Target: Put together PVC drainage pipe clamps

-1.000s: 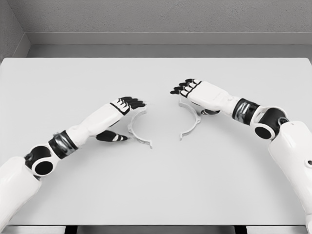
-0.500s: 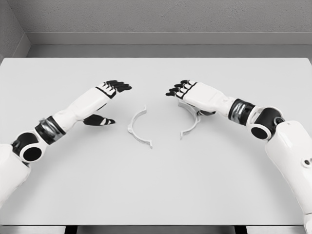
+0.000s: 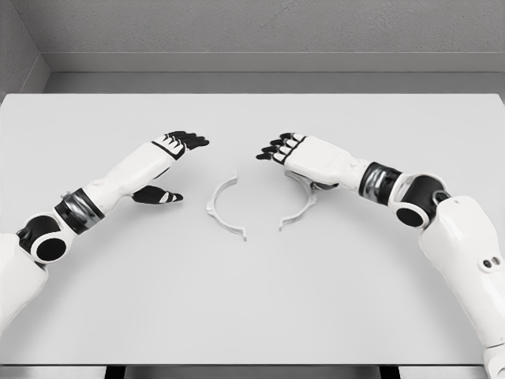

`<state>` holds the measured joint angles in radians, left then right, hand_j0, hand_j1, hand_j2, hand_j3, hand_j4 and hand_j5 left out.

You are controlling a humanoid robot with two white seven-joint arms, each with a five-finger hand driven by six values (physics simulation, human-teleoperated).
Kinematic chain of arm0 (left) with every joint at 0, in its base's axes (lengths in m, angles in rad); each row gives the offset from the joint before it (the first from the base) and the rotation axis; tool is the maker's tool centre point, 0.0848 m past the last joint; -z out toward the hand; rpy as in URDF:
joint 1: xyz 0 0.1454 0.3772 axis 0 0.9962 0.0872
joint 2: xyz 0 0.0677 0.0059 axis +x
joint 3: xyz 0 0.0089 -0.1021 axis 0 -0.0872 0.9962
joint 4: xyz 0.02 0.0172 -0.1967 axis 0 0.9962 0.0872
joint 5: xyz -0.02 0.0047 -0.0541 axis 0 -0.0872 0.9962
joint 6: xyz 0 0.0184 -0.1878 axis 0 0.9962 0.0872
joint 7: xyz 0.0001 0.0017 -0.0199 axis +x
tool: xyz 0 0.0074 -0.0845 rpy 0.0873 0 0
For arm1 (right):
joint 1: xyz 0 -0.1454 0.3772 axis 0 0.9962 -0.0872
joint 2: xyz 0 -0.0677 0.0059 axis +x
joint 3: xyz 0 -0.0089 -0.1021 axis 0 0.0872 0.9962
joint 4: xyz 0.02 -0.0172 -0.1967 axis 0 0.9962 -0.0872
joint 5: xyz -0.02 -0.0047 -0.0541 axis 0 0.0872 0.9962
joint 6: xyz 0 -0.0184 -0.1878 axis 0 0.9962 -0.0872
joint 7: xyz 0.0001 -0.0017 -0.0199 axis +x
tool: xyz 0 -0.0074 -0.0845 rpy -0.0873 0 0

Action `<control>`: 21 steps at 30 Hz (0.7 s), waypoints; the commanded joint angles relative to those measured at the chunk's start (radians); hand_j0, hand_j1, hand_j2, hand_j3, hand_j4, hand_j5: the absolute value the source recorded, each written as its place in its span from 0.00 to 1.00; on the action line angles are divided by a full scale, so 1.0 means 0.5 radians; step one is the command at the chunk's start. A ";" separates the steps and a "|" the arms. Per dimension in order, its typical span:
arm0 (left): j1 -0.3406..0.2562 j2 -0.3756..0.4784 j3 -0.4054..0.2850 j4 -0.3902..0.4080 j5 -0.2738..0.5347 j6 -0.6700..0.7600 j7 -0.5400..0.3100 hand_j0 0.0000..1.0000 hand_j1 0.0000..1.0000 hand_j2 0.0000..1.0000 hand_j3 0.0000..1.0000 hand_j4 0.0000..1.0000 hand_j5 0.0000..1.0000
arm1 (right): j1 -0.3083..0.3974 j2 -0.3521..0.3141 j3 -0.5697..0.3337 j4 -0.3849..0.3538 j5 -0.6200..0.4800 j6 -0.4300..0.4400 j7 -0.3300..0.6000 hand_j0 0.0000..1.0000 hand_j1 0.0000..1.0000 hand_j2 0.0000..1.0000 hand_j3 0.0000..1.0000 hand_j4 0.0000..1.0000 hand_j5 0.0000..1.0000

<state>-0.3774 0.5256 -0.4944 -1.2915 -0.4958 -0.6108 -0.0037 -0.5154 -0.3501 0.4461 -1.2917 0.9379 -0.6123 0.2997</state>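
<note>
Clamp halves (image 3: 223,207) (image 3: 298,208) apart on table (image 3: 252,300), right hand (image 3: 296,154) over one

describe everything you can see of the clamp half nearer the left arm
The left clamp half is a thin white semicircular band, plastic-looking, with a small flat tab at each end. It lies flat on the white table, its open side facing right toward the other clamp half, with a gap between them. Nothing touches it: the left robot hand is open, off to its upper left, clear of the band.
</note>
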 commanded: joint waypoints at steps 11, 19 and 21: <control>-0.003 0.001 0.001 0.003 0.013 0.000 0.001 1.00 1.00 1.00 1.00 1.00 1.00 | 0.006 0.037 0.025 -0.024 -0.013 0.003 0.005 1.00 1.00 1.00 1.00 1.00 1.00; -0.018 0.001 -0.005 0.015 0.010 0.000 0.001 1.00 1.00 1.00 1.00 1.00 1.00 | 0.025 0.041 0.047 -0.135 -0.017 0.003 0.020 1.00 1.00 1.00 1.00 1.00 1.00; -0.021 -0.008 -0.017 0.031 0.010 0.000 0.001 1.00 1.00 1.00 1.00 1.00 1.00 | 0.025 0.025 0.022 -0.132 -0.020 0.003 0.017 1.00 1.00 1.00 1.00 1.00 1.00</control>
<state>-0.3896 0.5238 -0.4994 -1.2797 -0.4967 -0.6108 -0.0037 -0.5031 -0.3332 0.4647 -1.3515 0.9353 -0.6125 0.3092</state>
